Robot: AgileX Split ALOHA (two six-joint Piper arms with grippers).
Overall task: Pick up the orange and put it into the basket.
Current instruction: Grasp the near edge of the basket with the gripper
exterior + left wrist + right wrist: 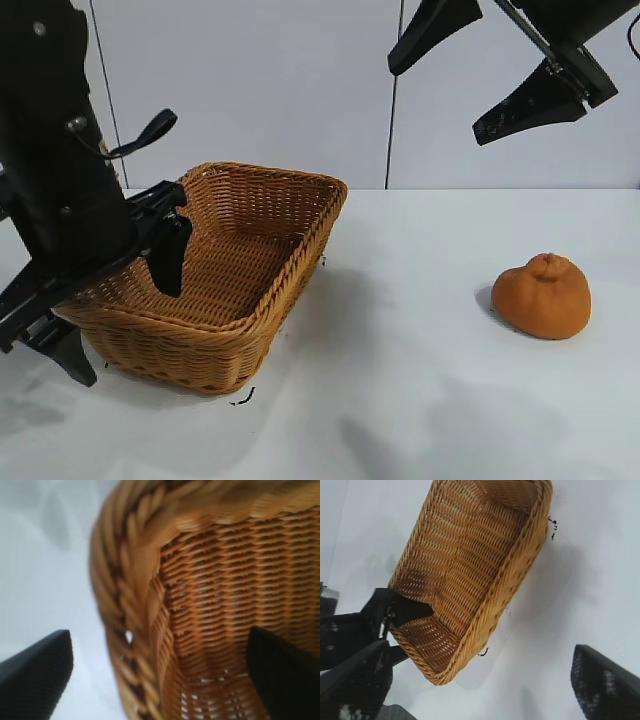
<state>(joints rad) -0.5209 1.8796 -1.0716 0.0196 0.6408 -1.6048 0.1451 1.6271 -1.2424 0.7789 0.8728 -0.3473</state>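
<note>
left gripper (115,310) spread astride the basket (270,290) rim at nine o'clock; right gripper (480,70) spread, high above the orange (542,296) at three.

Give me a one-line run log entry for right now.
left gripper: open, straddling basket rim | right gripper: open, raised, empty | orange: on table, untouched | step: pick pending

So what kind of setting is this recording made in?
Most likely a lab bench set up for robot trials: a bare white table against plain pale wall panels, holding only the basket and the orange, with the left gripper and right gripper above it.
</note>
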